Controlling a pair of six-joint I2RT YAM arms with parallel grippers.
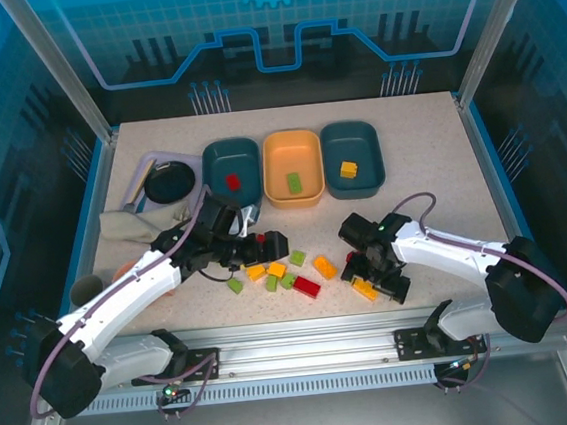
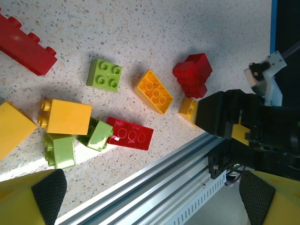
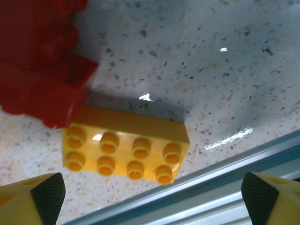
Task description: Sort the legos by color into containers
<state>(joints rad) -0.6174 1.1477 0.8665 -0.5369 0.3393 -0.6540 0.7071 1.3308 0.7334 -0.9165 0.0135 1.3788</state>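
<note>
1. The red stack (image 3: 42, 70), just past the left finger of the right pincer (image 3: 153, 196), is blurred and cropped by the frame edge. Its stud count is unreadable.
2. In the left wrist view, the right pincer's black body covers most of the yellow 2x4 brick (image 2: 188, 108). A second yellow brick (image 2: 11, 129) is cut off at the frame edge.
3. In the overhead view, the fingertips of the left pincer (image 1: 273, 246) blend into its dark body, so the gap is hard to read there.
4. The right pincer's pads (image 3: 47, 194) are spread wide and hold nothing. The yellow 2x4 brick lies studs-up between and just ahead of them, touching neither. One of its corners is against the red stack.
5. The left pincer is spread wide and empty. The green 2x2 brick (image 2: 104, 74) and the flat red brick (image 2: 130, 133) lie ahead of it, with nothing between the pads.
6. The trays sit well beyond both pincers. The left teal tray (image 1: 243, 159) holds a red lego (image 1: 232, 181), the orange tray (image 1: 291, 151) a green lego (image 1: 294, 182), and the right teal tray (image 1: 352, 144) a yellow lego (image 1: 348, 169).
</note>
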